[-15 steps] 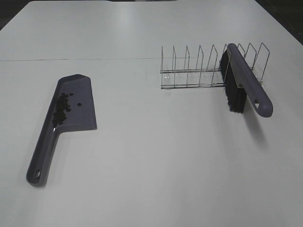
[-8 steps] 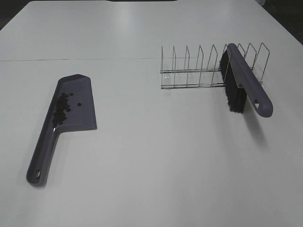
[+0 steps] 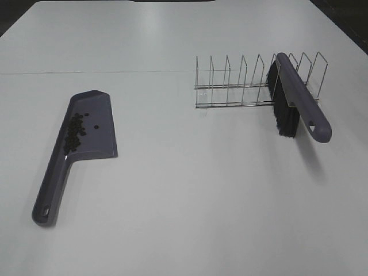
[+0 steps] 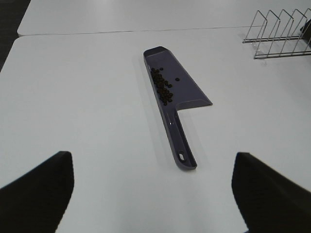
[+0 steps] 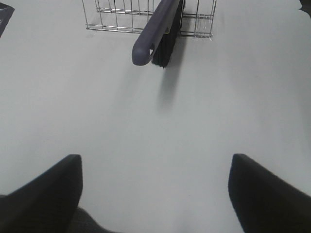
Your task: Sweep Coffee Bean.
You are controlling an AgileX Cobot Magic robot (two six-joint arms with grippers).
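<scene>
The coffee beans (image 3: 73,131) are lying inside the purple dustpan (image 3: 92,126), clustered along its raised wall on the side of the left arm, with one or two strays a little further into the pan; in the left wrist view the same cluster (image 4: 162,86) is running down the wall toward the handle (image 4: 182,143). Nothing is moving between the earlier exterior views and this one: beans, pan and brush are sitting exactly as they were, so the sweeping looks finished and both arms appear to be idling back at their own edge of the desk (image 3: 190,190)

The brush (image 3: 296,100) is leaning in the wire rack (image 3: 241,86), bristles down and handle end poking out toward the right arm, well apart from the dustpan. The left hand (image 4: 155,194) is hanging spread wide over bare desk just short of the dustpan's handle, pinching nothing; the right hand (image 5: 155,194) is likewise spread wide and empty, facing the brush (image 5: 160,29) from a distance

Open room is plentiful: the broad white surface between pan and rack is bare, and the dustpan is resting well in from the desk's left edge
</scene>
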